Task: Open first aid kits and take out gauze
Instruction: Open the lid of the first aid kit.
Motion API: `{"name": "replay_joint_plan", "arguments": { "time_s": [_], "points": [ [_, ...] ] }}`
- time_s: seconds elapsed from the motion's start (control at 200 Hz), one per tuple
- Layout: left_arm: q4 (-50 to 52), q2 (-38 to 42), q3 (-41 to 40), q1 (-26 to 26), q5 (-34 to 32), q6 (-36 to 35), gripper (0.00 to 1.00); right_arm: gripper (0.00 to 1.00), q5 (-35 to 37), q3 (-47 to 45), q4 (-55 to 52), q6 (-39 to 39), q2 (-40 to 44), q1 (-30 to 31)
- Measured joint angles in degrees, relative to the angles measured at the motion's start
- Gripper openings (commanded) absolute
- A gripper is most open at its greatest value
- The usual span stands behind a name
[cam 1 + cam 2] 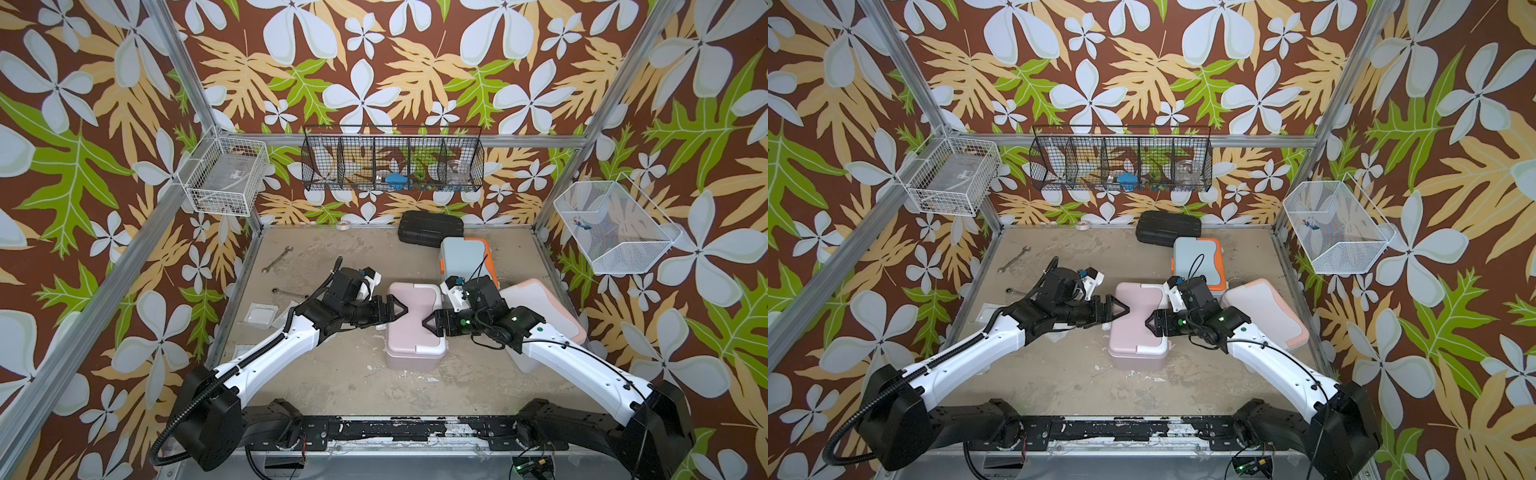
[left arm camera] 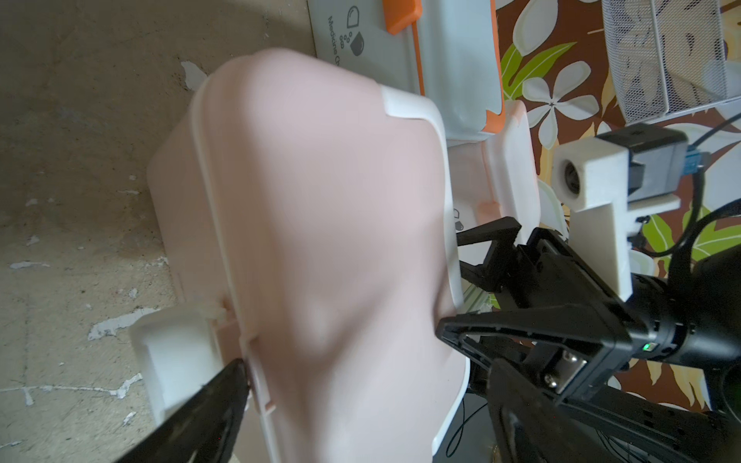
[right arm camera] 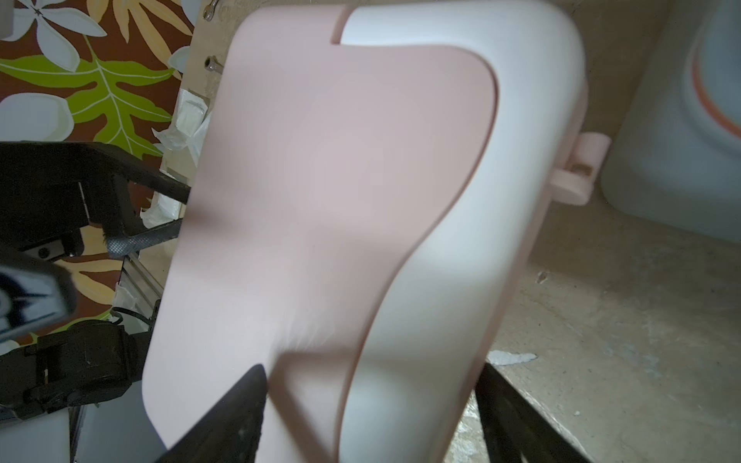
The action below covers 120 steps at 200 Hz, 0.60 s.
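The dusty pink first aid kit [image 1: 413, 328] [image 1: 1138, 324] stands mid-table with its lid down. My left gripper [image 1: 398, 309] [image 2: 369, 373] is open at the kit's left end, one finger by the lid seam near the white latch [image 2: 176, 352]. My right gripper [image 1: 428, 322] [image 3: 371, 373] is open at the right edge, its jaws astride the lid's white trim [image 3: 461, 200]. The light blue kit [image 1: 465, 255] and the white kit with peach trim [image 1: 540, 307] stand shut behind and to the right. A gauze packet [image 1: 261, 313] [image 3: 188, 116] lies on the table at the left.
A flat black ribbed case [image 1: 430, 226] leans at the back wall next to a tape roll [image 1: 344, 225]. Two wrenches [image 1: 277, 258] [image 1: 286, 293] lie at the left. Wire baskets hang on the left wall [image 1: 224, 176], back wall [image 1: 392, 160] and right wall [image 1: 611, 226].
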<state>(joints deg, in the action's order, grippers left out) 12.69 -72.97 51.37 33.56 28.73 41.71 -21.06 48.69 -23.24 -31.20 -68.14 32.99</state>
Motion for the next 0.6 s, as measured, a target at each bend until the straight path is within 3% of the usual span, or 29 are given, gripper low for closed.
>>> {"name": "replay_joint_plan", "arguments": {
  "time_s": [0.601],
  "points": [
    [-3.1,1.9,-1.2,-0.2,1.8,5.2,0.94,0.83,-0.9,-0.1,2.5,-3.3,-0.2,-0.4]
  ]
}}
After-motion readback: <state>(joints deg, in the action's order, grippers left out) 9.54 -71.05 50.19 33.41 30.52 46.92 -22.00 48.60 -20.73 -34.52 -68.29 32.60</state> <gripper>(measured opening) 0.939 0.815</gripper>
